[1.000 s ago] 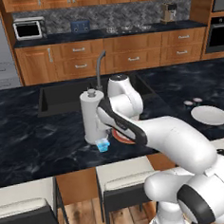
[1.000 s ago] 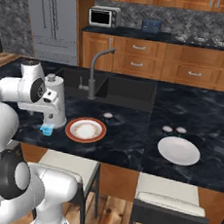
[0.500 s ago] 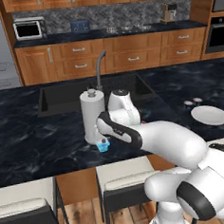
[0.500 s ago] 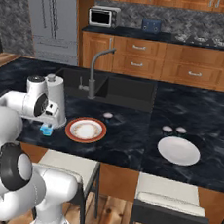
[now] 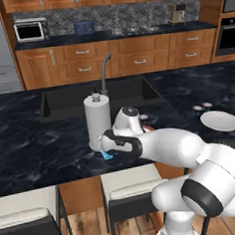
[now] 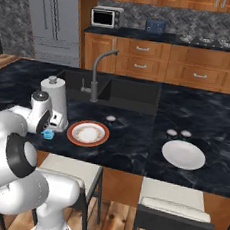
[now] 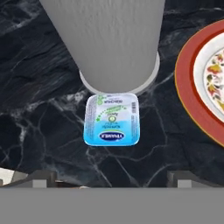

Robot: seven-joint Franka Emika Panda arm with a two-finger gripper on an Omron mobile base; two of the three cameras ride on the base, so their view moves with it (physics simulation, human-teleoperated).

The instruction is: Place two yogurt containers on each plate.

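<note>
A light blue yogurt container (image 7: 111, 119) stands on the dark counter against the foot of the paper-towel roll (image 7: 105, 39). My gripper (image 7: 111, 179) hangs open just above it, one fingertip on each side, touching nothing. The base views show the same cup (image 5: 108, 154) (image 6: 48, 134) under the gripper (image 5: 106, 148) (image 6: 47, 128). The orange-red-rimmed plate (image 6: 88, 133) (image 7: 192, 96) lies right of the cup, with one whitish container (image 6: 110, 118) behind it. Two more whitish containers (image 6: 171, 132) (image 6: 186, 133) sit just behind the plain white plate (image 6: 183, 154) (image 5: 219, 120).
The tall paper-towel roll (image 5: 98, 121) (image 6: 55, 100) stands close behind the gripper. A sink (image 6: 114, 89) with a faucet (image 6: 97, 75) lies beyond the plates. The counter's front edge runs just before the blue cup, with stools (image 6: 71, 167) below.
The hand has come down and forward beside the paper-towel roll to hang over the blue cup. The jaws stay wide. Nothing on the counter has moved.
</note>
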